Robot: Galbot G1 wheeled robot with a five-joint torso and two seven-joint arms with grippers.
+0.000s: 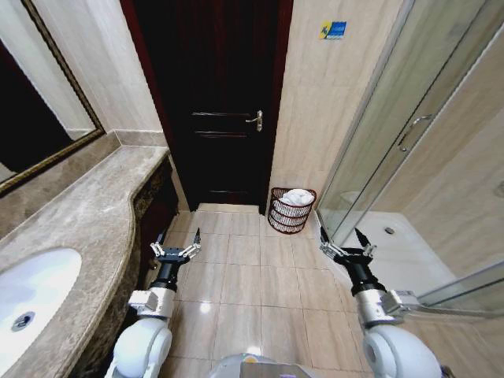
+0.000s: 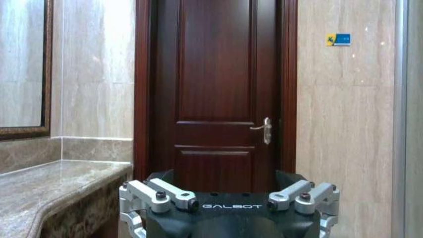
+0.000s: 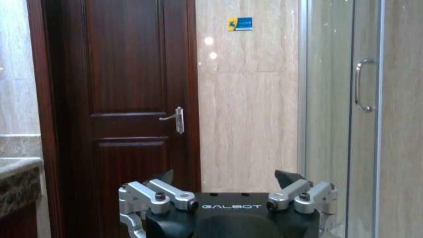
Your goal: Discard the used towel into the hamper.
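The hamper [image 1: 291, 210] sits ahead by the door, a white towel [image 1: 297, 197] already inside (nothing carried); my right gripper [image 1: 345, 240] is nearer than my left gripper [image 1: 178, 242], both spread wide and empty.

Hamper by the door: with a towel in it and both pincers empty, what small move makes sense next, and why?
Probably none toward the hamper: keep both arms held low. A white towel already lies inside it, on the floor between the dark door and the glass shower door. The left pincer and right pincer are open, hold nothing, and hang over the tiles short of the hamper.
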